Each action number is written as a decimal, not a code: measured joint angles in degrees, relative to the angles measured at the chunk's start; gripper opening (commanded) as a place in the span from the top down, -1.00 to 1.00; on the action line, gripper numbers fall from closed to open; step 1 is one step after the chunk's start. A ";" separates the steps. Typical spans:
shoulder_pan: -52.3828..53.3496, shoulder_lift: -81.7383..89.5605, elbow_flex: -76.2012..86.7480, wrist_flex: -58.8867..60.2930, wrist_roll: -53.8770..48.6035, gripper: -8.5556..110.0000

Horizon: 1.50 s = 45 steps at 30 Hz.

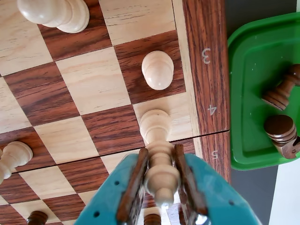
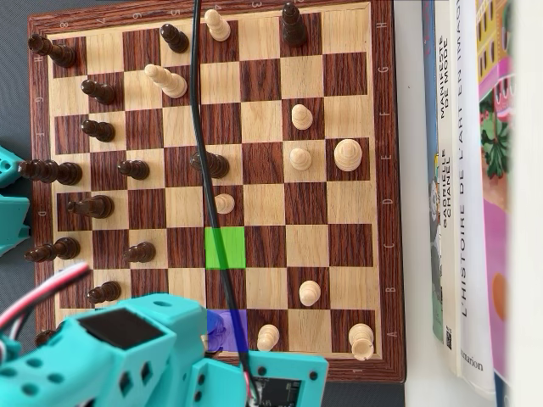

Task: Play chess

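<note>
Pincer (image 1: 161, 180) at the bottom centre of the wrist view, teal with brown pads, is closed on a light chess piece (image 1: 158, 150), one pad pressed to each side of its stem. The piece reaches up out of the jaws, its wide base over the light square beside the numeral 4 on the chessboard (image 1: 93, 79); whether the base touches the square I cannot tell. Just above it in that view a light pawn (image 1: 158, 70) stands on a dark square beside the numeral 3. In the upper left corner another light piece (image 1: 56, 14) leans across the squares, and a further light piece (image 1: 11, 159) shows at the left edge. To the right of the board's rim a green tray (image 1: 253, 93) holds dark pieces (image 1: 281, 108) lying on their sides.

In the overhead view the teal arm (image 2: 153, 356) fills the lower left of the frame and covers the bottom edge of the chessboard (image 2: 339, 195), next to a blue-tinted square (image 2: 227, 329). A green-tinted square (image 2: 225, 248) lies two squares above the blue one. A black cable (image 2: 197, 127) runs down over the board. Books (image 2: 462, 170) lie along the right side.
</note>
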 measured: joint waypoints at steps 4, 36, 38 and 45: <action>-0.53 2.99 0.44 0.00 0.00 0.74; -14.41 12.74 12.04 0.00 2.64 0.74; -14.33 12.74 12.74 0.00 2.64 0.74; -14.41 12.74 12.74 -0.18 2.64 0.74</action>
